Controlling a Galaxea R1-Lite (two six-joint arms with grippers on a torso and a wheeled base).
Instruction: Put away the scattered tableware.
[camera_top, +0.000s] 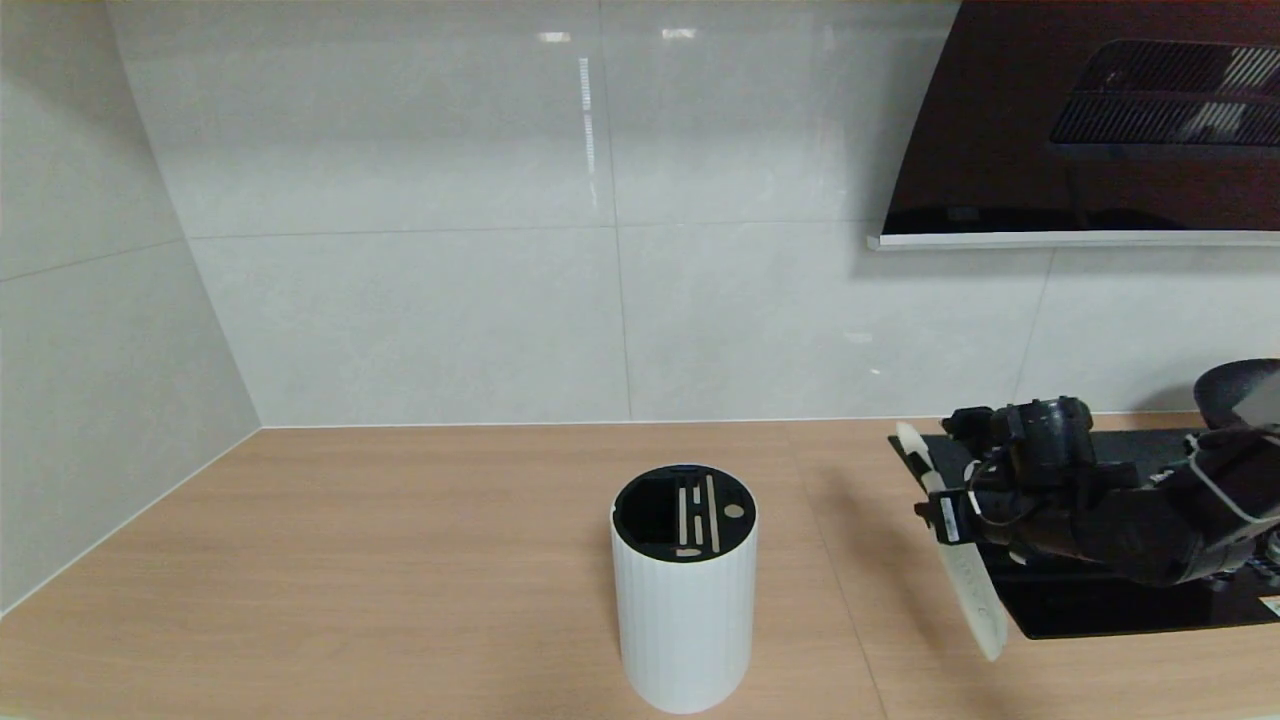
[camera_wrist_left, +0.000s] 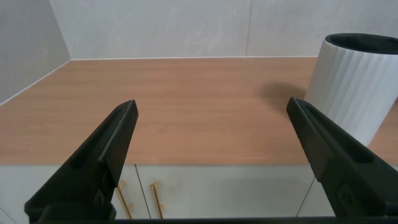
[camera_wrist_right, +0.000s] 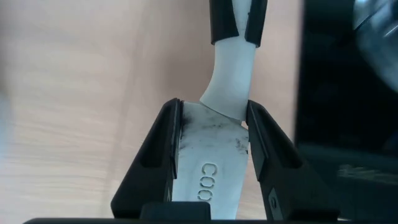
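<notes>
The left gripper (camera_wrist_left: 211, 112) hangs low off the front edge of the wooden countertop (camera_wrist_left: 186, 106), level and pointing across it. Its fingers (camera_wrist_left: 106, 155) are spread wide with only bare wood between them. Below the fingers the left wrist view picks out cabinet fronts with gold handles (camera_wrist_left: 155, 196). Past the right-hand fingertip stands the white ribbed holder (camera_wrist_left: 354, 81).

From the head view, the holder (camera_top: 685, 610) stands upright on the countertop (camera_top: 400, 560). Its black top insert has one large opening and several narrow slots.

Farther right, the right arm reaches in slanting down, with the right gripper (camera_top: 945, 512) clamped on a long white utensil (camera_top: 975, 590). The utensil hangs above the left edge of the black cooktop (camera_top: 1100, 600), one end beyond the fingers and the longer end slanting towards the robot.

In the right wrist view, both fingers (camera_wrist_right: 165, 155) press flat against the utensil (camera_wrist_right: 211, 168), which narrows beyond the fingertips.
</notes>
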